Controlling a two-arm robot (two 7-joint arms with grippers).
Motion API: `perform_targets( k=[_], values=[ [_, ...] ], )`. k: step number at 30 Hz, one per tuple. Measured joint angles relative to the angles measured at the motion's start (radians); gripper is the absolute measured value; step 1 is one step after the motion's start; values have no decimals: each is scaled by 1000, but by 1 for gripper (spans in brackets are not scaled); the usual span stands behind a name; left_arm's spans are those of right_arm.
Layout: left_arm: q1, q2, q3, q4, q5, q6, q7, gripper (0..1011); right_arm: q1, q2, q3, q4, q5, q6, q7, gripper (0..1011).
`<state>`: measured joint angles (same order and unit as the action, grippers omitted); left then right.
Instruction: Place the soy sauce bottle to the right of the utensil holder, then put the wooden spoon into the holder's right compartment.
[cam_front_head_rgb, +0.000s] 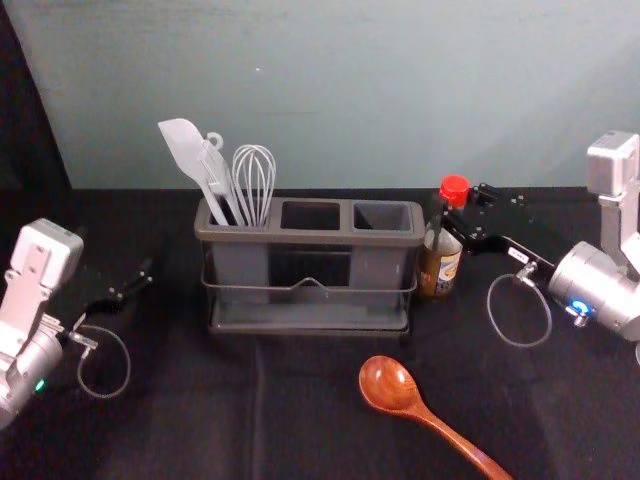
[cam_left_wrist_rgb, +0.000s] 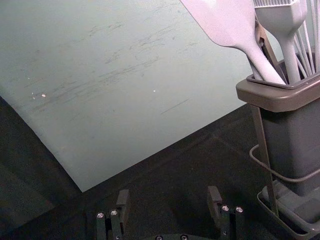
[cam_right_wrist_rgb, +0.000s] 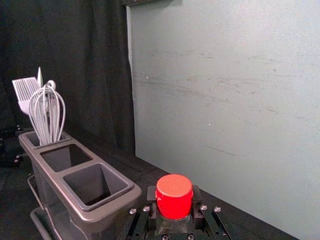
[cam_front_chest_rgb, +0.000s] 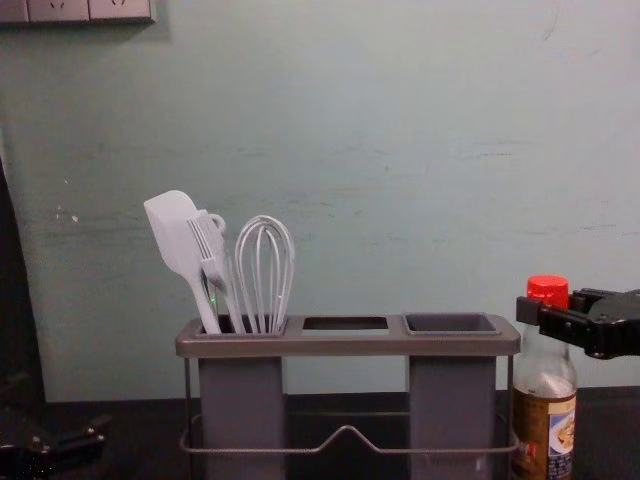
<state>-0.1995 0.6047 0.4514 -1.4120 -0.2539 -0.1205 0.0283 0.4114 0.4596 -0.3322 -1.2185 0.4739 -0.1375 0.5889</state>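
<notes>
Nearest the head camera, can see the wooden spoon (cam_front_head_rgb: 388, 383) lying loose on the black-covered table (cam_front_head_rgb: 180, 420), bowl toward the middle, handle slanting off toward the near right corner. By size after that, find the utensil holder (cam_front_head_rgb: 310, 238) upright near the far edge, with pale utensils (cam_front_head_rgb: 255, 185) in its left end and nothing in the right compartment (cam_front_head_rgb: 382, 218). Next, note the left gripper (cam_left_wrist_rgb: 168, 196) out by the table's left side, fingers spread wide around nothing, and the right gripper (cam_right_wrist_rgb: 174, 193) beyond the holder's right end, fingers closed in on the bottle's neck just under the red cap (cam_right_wrist_rgb: 174, 182). Find the soy sauce bottle (cam_front_head_rgb: 440, 272) upright just beside that same end, toward the far right corner. Would call the first half nearly done: bottle in position, but held a little above the table, still to be released. Left to do: set down and free the bottle, pick up the spoon, lower it into the right compartment. From the chest view, get the glass neck and label side-on, but lose the base past the lower edge; from the head view, get the base. From the right wrist view, can look deep into the empty compartment, mostly hidden from the chest's low angle. From the left wrist view, can read that wide finger spread, hard to judge from the head.
</notes>
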Motion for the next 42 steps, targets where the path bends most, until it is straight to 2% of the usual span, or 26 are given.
perform_targets(
  k=[13, 42],
  values=[
    [0, 0, 0, 0, 0, 0, 0, 1011, 9, -19, -9, 28, -29, -10, -2, 382],
    [0, 0, 0, 0, 0, 0, 0, 1012, -37, -6, 11, -18, -15, -13, 8, 382]
  ],
)
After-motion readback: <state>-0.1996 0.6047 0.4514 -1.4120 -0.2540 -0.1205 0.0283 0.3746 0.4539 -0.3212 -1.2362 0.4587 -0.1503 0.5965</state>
